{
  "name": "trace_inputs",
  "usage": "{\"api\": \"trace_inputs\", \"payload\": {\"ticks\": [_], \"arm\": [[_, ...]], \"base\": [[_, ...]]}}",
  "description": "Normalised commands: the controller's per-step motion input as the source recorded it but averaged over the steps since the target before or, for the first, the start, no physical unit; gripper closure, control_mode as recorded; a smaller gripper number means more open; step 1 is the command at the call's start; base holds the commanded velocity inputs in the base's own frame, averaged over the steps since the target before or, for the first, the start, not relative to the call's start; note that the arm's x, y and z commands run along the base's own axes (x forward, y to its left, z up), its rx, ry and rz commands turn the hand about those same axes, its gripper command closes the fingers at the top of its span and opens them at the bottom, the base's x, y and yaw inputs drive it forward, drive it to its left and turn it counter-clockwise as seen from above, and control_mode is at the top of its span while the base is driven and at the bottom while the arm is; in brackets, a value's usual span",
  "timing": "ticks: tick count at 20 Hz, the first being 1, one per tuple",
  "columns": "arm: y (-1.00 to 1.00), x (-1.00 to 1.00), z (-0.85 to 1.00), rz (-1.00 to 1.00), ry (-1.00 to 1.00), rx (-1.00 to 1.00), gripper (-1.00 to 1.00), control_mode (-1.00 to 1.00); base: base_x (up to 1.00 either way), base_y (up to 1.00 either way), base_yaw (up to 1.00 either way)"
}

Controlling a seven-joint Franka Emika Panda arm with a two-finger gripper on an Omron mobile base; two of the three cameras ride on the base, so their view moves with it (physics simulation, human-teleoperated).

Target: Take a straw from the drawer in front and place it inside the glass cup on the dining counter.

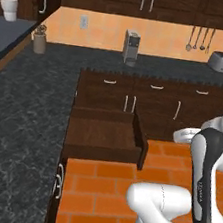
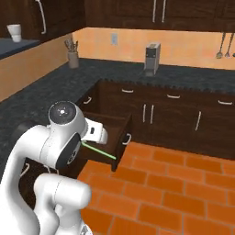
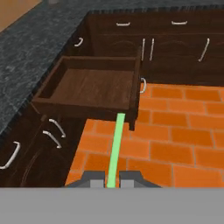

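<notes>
Left base view: the drawer [image 1: 105, 135] stands pulled out from the cabinet run under the black speckled counter [image 1: 27, 116], its box interior bare. Right base view: the straw [image 2: 98, 150] projects from the arm toward the drawer front. Hand view: the gripper [image 3: 112, 179] is clamped on the straw, above the orange tile floor [image 3: 175, 140]

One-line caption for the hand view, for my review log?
Tool shut on a green straw, held above the orange tile floor beside the open, empty-looking drawer.
</notes>
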Motion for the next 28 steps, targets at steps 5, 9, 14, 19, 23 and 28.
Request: {"api": "trace_inputs", "payload": {"ticks": [5,9,14,19,23,28], "arm": [[0.0,0.0,0.0,0.0,0.0,0.0,1.0,1.0],[0.0,0.0,0.0,0.0,0.0,0.0,1.0,1.0],[0.0,0.0,0.0,0.0,0.0,0.0,1.0,1.0],[0.0,0.0,0.0,0.0,0.0,0.0,1.0,1.0],[0.0,0.0,0.0,0.0,0.0,0.0,1.0,1.0],[0.0,0.0,0.0,0.0,0.0,0.0,1.0,1.0]], "base": [[-0.26,-0.01,-0.72],[-0.01,-0.13,-0.7],[0.11,-0.13,-0.63],[0.53,0.0,-0.46],[0.75,0.0,-0.33],[1.0,-0.02,-0.13]]}}
